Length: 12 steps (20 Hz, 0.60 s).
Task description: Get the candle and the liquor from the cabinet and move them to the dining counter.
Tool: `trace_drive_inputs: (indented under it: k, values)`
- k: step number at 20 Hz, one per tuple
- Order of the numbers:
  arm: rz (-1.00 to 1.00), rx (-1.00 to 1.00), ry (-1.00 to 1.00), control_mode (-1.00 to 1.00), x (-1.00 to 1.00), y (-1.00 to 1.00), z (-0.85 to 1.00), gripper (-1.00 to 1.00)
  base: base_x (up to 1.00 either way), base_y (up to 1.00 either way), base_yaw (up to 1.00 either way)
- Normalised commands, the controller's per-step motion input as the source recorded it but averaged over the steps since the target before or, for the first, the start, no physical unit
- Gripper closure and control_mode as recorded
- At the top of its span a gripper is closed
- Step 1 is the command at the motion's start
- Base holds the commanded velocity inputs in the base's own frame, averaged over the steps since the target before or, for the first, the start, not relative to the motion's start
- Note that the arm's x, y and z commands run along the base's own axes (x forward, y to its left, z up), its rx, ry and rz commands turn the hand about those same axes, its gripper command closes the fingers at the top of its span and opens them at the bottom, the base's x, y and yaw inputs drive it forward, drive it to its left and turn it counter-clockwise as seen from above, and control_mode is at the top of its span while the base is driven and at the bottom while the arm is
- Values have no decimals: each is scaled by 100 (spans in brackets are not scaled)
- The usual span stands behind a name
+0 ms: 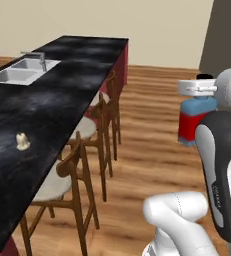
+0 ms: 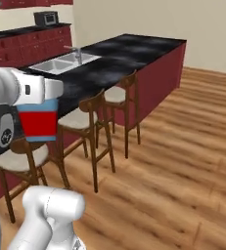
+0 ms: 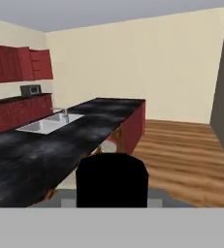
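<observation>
The claw [image 1: 199, 92] is clamped on the liquor [image 1: 196, 122], held upright, cap up, above the wooden floor beside the stools [image 1: 89, 130]; the candle [image 1: 22, 141] stands on the dining table [image 1: 62, 85], away from its sink [image 1: 17, 70]

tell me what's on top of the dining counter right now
On the dining counter the candle stands near its front edge, and a sink with a faucet is set in farther back. The liquor is not on it; the gripper holds it beside the stools.
</observation>
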Motion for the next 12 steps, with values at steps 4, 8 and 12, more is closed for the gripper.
trace_drive_inputs:
  k: [4, 8, 12]
  values:
    - [0, 0, 0, 100, 0, 0, 0, 100, 55, -46, 75]
    - [0, 0, 0, 100, 0, 0, 0, 100, 48, -48, 75]
    - [0, 0, 0, 100, 0, 0, 0, 100, 32, -64, 71]
